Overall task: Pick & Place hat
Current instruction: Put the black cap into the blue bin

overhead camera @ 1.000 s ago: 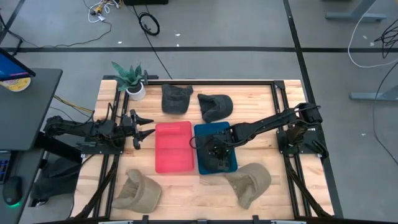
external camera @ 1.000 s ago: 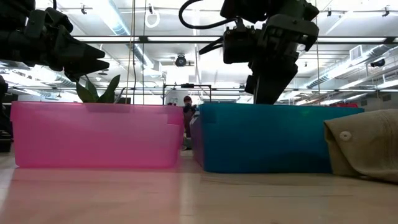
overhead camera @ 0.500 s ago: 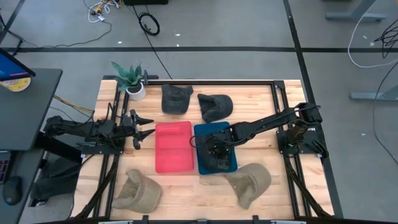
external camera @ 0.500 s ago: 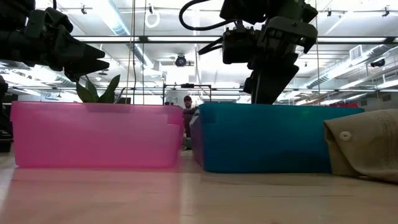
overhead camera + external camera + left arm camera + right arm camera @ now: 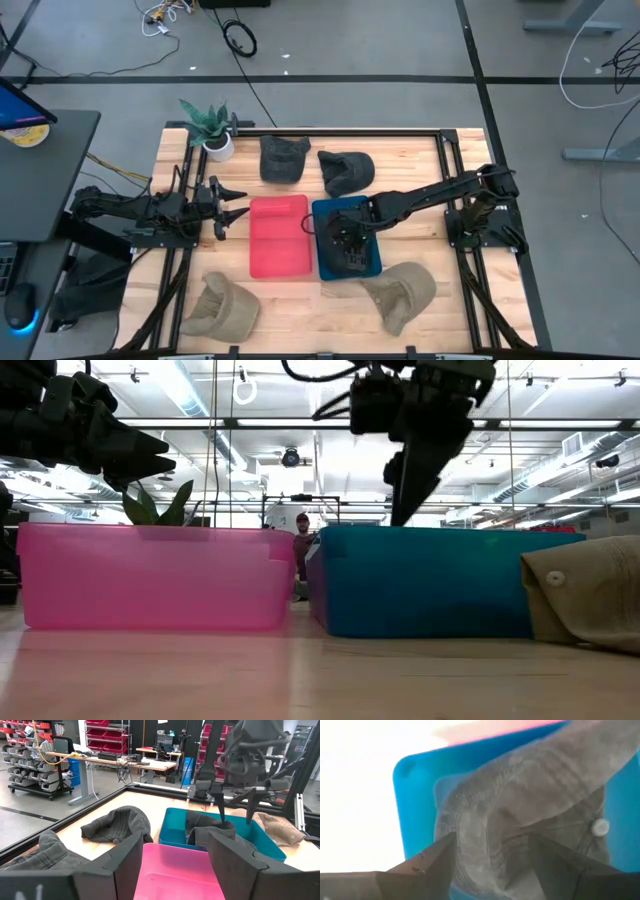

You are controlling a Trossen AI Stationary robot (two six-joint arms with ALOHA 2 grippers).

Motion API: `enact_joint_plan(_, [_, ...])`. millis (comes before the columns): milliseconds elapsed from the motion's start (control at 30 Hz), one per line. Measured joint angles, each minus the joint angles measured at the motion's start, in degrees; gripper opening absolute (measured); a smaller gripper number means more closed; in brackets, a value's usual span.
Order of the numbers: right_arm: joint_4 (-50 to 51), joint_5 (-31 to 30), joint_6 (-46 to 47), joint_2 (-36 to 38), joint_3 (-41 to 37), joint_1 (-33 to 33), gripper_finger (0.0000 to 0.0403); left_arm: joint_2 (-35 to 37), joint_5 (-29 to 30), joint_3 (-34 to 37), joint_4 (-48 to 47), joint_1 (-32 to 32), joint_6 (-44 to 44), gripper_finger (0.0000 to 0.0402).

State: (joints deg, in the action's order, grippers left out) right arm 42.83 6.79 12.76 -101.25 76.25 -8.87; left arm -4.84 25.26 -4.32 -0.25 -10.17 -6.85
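1. dark grey hat is lying inside the blue bin; nothing is gripping it
2. right pincer is hanging just above the hat, fingers spread apart and empty
3. left pincer is waiting beside the pink bin with fingers parted, holding nothing

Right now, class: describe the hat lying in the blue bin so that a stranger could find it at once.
On the wooden table, two bins sit side by side at the centre: pink and blue. The dark grey hat lies inside the blue one, below the right gripper. Every other hat lies on bare wood; this alone is in a bin.
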Motion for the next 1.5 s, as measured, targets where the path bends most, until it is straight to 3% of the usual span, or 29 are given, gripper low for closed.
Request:
enact_joint_plan(267, [3.8, -3.3, 2.1, 0.0, 2.8, 2.1, 0.0244, 0.0, 0.0, 0.0, 0.0, 0.0, 0.0, 0.0225])
enact_joint_plan(700, [4.4, -3.6, 5.1, 3.0, 2.9, 9.1, 0.0217, 0.0, 0.0, 0.0, 0.0, 0.0, 0.0, 0.0225])
enact_joint_plan(900, [3.7, -11.6, 8.1, 7.3, 2.9, 13.4, 0.0206, 0.0, 0.0, 0.0, 0.0, 0.0, 0.0, 0.0225])
enact_joint_plan(1000, [3.5, -15.8, 12.8, 7.9, 2.9, 16.6, 0.0201, 0.0, 0.0, 0.0, 0.0, 0.0, 0.0, 0.0225])
enact_joint_plan(1133, [2.7, -16.0, 20.7, 7.3, 2.9, 21.1, 0.0194, 0.0, 0.0, 0.0, 0.0, 0.0, 0.0, 0.0225])
enact_joint_plan(1500, [-4.6, -16.1, 26.9, 3.9, 2.9, 28.4, 0.0192, 0.0, 0.0, 0.0, 0.0, 0.0, 0.0, 0.0225])
